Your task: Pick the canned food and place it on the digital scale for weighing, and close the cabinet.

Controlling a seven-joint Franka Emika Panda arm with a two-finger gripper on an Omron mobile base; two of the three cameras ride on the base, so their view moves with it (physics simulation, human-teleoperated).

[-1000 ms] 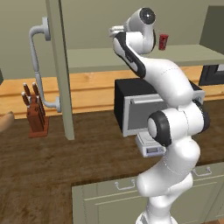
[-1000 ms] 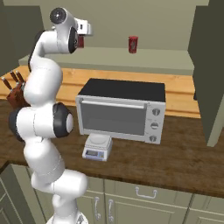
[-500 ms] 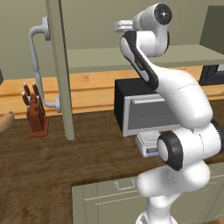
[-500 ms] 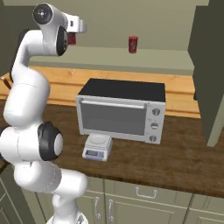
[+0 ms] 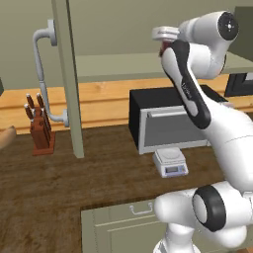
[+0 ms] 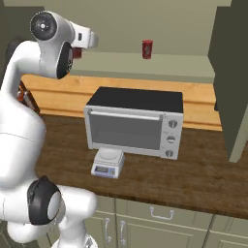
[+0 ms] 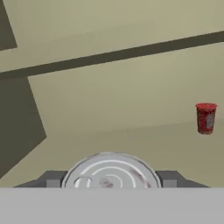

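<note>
1. Up at shelf height, the gripper (image 7: 109, 180) has its two fingers pinching the canned food (image 7: 110, 171) from either side; the silvery top faces the hand camera.
2. Hard to see from the base: in the left base view just a red sliver of the canned food peeks out behind the arm, and the hand itself sticks out to the left of the wrist.
3. One slim bright red can (image 6: 147, 49) stands on the cabinet shelf (image 6: 145, 65), well apart from the gripper.
4. Below, one digital scale (image 6: 107, 162) sits on the counter (image 6: 193, 179), just in front of one toaster oven (image 6: 134, 122).
5. Two cabinet doors stand open, edge-on; one knife block (image 5: 40, 129) beside the left one.
</note>
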